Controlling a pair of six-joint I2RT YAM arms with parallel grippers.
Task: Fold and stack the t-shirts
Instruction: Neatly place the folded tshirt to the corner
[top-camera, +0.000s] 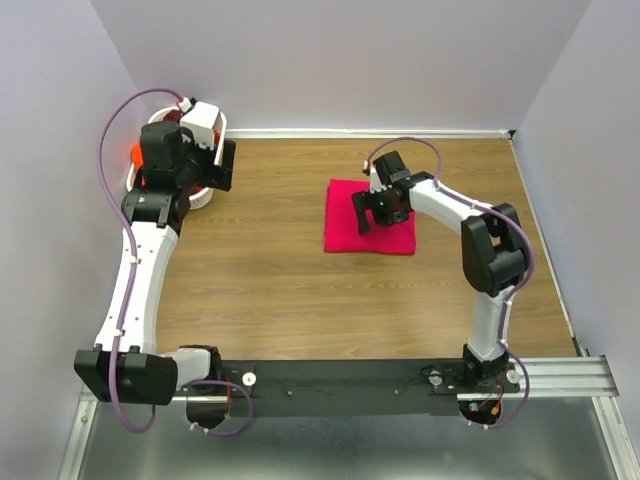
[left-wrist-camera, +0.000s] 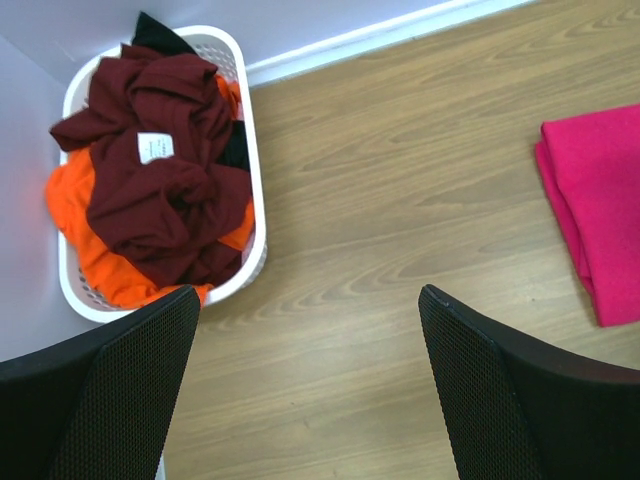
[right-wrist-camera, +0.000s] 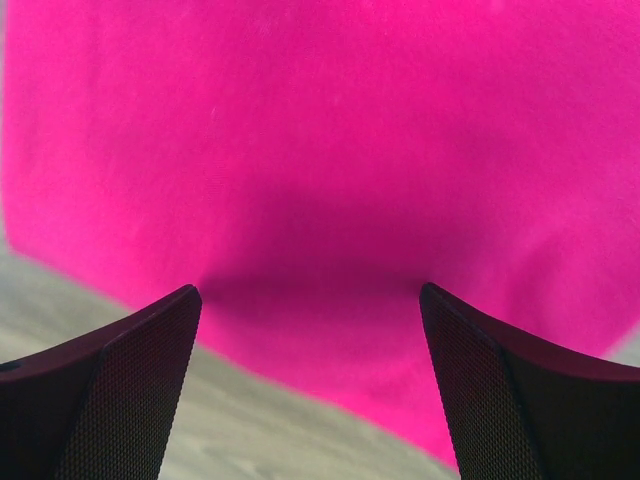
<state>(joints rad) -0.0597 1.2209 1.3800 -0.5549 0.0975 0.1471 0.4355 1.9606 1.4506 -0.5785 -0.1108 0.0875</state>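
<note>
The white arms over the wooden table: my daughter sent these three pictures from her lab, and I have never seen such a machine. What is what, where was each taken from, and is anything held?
It is a robot: a left arm and a right arm bolted at the near edge of a table, each ending in a two-finger gripper. The wide picture comes from a fixed camera above and behind them. The other two come from cameras on the wrists; the dark shapes at their bottom are each gripper's own fingers. On the table lies a folded pinkish-red t-shirt; the right gripper hangs low over it, open. In the far left corner a white basket holds a crumpled maroon t-shirt and an orange t-shirt; the left gripper is near it, open. Nothing is held.
</note>
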